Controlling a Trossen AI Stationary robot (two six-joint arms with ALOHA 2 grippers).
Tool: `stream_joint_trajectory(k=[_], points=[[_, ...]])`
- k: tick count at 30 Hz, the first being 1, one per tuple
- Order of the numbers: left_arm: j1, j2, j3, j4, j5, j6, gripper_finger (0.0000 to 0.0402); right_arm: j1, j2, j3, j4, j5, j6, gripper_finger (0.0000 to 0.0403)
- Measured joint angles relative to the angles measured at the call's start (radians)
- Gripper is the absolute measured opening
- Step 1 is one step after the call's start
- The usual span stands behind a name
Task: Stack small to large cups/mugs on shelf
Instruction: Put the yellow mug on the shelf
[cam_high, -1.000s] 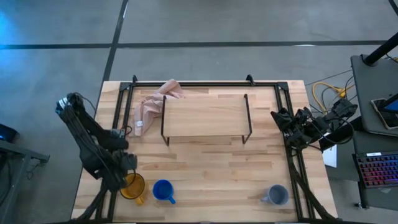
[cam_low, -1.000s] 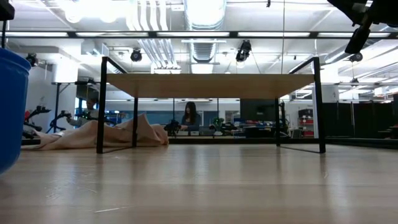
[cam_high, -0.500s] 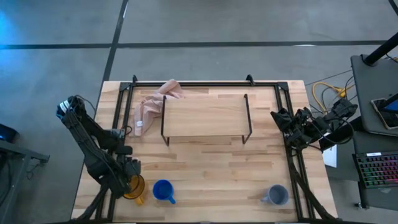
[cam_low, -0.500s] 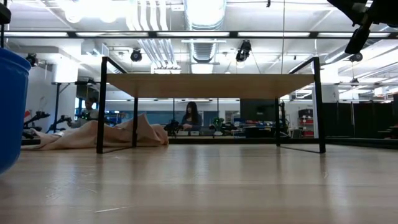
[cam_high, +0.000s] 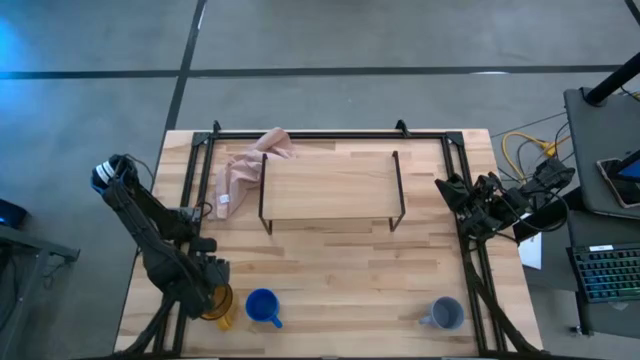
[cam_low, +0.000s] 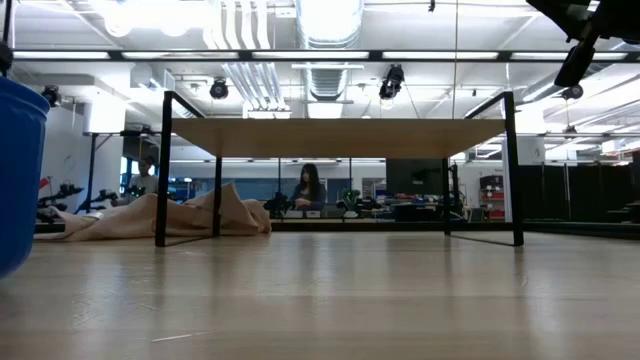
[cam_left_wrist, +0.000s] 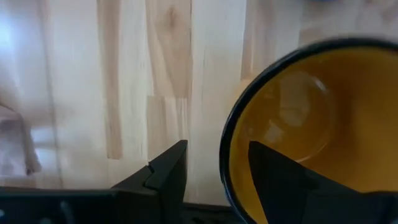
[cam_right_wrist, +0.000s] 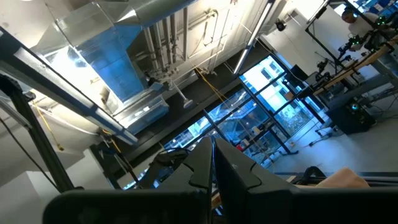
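From the high view I see my left end effector (cam_high: 212, 291) at the lower left of the frame, right over the yellow mug (cam_high: 216, 301). The left wrist view shows its fingers (cam_left_wrist: 166, 172) apart and straddling the mug's dark rim — one finger outside the wall over the counter (cam_left_wrist: 168, 74), the other inside the yellow mug (cam_left_wrist: 311, 118). The blue mug (cam_high: 262, 306) stands just to the right of it, near the bottom edge; in the low view the blue mug (cam_low: 18, 170) fills the far left edge. The grey-blue mug (cam_high: 444, 314) sits well apart at the lower right. The shelf (cam_high: 331, 185) stands in the upper middle of the frame with nothing on its plank, and the pink cloth (cam_high: 243, 170) lies bunched at its left end. My right end effector (cam_high: 450, 190) waits at the right edge of the counter — its fingers (cam_right_wrist: 214, 165) together, pointing up at the ceiling.
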Motion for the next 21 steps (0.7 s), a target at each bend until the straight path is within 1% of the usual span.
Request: stream_joint_trajectory(k=[5, 9, 15, 21], points=[[0.000, -0.004, -0.040, 0.018, 0.007, -0.005, 0.0154, 0.000, 0.000, 0.000, 0.000, 0.000, 0.000, 0.0011], [0.000, -0.004, -0.053, 0.032, 0.009, 0.001, 0.0136, 0.000, 0.000, 0.000, 0.000, 0.000, 0.000, 0.0011], [0.000, -0.004, -0.054, 0.030, 0.009, 0.001, 0.0080, 0.000, 0.000, 0.000, 0.000, 0.000, -0.006, 0.0011], [0.006, -0.011, -0.051, 0.038, 0.015, -0.004, 0.0019, 0.000, 0.000, 0.000, -0.001, 0.000, -0.060, 0.0011]])
